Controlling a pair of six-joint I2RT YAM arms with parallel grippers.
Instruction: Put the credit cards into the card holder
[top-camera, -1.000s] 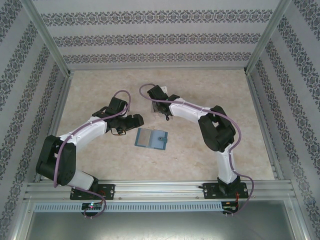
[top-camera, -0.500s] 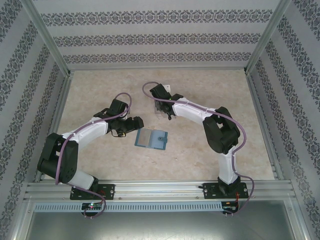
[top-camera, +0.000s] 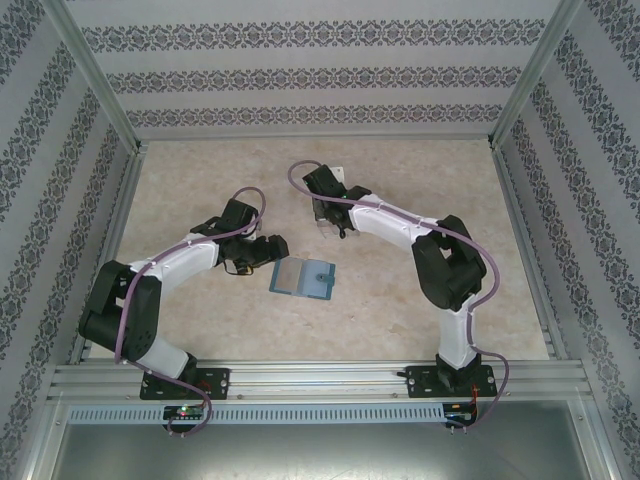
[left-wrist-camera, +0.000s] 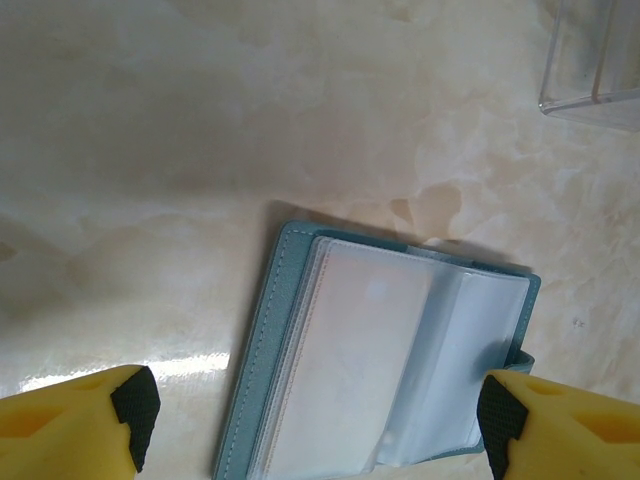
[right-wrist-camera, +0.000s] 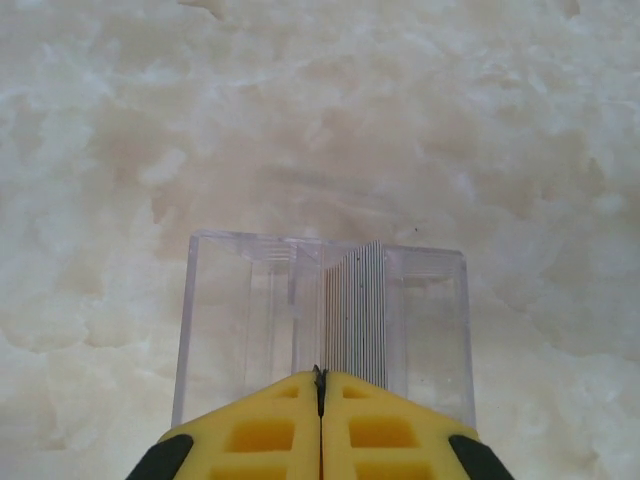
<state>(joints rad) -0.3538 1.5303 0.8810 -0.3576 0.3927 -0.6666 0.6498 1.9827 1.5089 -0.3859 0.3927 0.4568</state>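
Between my left gripper's (left-wrist-camera: 318, 412) yellow fingertips, spread wide, lies the card holder, an open blue-grey wallet (left-wrist-camera: 380, 350), clear sleeves up. Nothing is held. The wallet's long axis runs roughly along the line from one fingertip to the other, slightly skewed, and its spread nearly fills the gap. On the top view the wallet sits just to the right of that gripper and a little nearer to me, flat on the marbled table (top-camera: 200, 180).

Right gripper (right-wrist-camera: 320, 390): fingers pressed together, yellow faces meeting at a seam, nothing between them. Just beyond the tips sits the box of cards, clear plastic, broad side across the fingers' line. The tips overlap its near wall in the wrist view, so I cannot tell contact from hovering. Thin upright lines stand at its middle (the card edges).

The box lies far and right of the wallet, near it but apart; its corner shows at the top right of the left wrist view.

Whether any credit cards are in the wallet's sleeves I cannot tell; the sleeves look pale and milky.

My read: the left arm is the nearer one for anything put into the wallet, and the carry would run near-left from the box toward the wallet, with the right gripper in that path.
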